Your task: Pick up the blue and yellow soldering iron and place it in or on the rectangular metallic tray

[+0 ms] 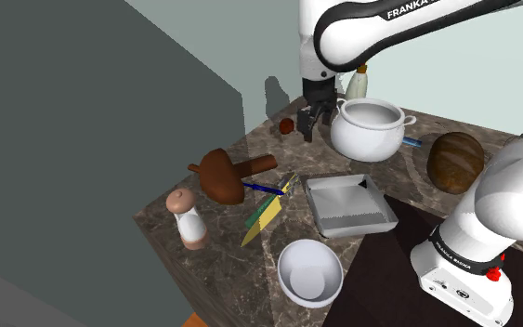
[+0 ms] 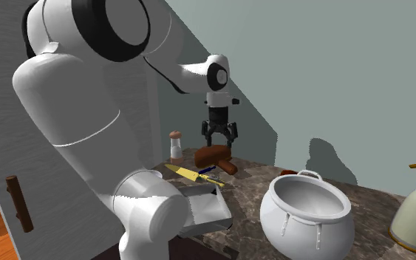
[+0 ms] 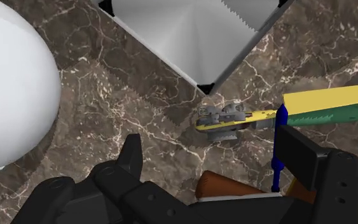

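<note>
The soldering iron [image 1: 275,192] lies flat on the dark marble counter: a thin blue shaft with a bit of yellow. It rests between a brown wooden piece and the grey rectangular tray [image 1: 349,206]. My black gripper [image 1: 312,124] hangs open above the iron. In the wrist view the gripper [image 3: 212,151] has nothing between its spread fingers; the iron [image 3: 247,116] and a tray corner [image 3: 196,38] lie below. The second exterior view shows the gripper [image 2: 219,134] above the iron [image 2: 197,176].
A white two-handled pot [image 1: 371,128] stands at the back. A white bowl [image 1: 310,271] sits near the front edge, a shaker [image 1: 188,218] at the left corner. A brown wooden piece [image 1: 220,174], a brown round object [image 1: 455,160] and a soap bottle [image 1: 357,82] stand around.
</note>
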Robot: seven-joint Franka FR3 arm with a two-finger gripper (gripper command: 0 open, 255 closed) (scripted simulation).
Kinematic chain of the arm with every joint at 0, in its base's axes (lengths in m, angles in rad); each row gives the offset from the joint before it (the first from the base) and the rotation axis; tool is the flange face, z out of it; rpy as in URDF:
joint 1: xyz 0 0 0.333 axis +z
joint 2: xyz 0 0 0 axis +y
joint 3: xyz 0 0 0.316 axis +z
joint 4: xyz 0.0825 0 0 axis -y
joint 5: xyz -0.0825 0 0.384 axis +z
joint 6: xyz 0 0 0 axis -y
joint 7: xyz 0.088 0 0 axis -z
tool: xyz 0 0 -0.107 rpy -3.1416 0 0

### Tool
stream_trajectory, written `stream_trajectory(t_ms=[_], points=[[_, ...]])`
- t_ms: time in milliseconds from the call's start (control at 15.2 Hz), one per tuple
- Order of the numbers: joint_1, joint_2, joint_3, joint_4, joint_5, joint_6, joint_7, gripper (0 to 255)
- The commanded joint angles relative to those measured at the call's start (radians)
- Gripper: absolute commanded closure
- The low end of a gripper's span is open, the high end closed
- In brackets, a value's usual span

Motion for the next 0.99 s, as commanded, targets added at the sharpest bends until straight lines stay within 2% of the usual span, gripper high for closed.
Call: stream_trajectory(t_ms=[0, 462, 924], points=[[0.009, 0.056, 0.017, 0.002, 0.002, 0.054, 0.011, 0], [0.041, 0.288, 0.083, 0.072, -0.021, 0.207, 0.073, 0], [0.087, 0.538, 0.126, 0.196, -0.093, 0.317, 0.15, 0]])
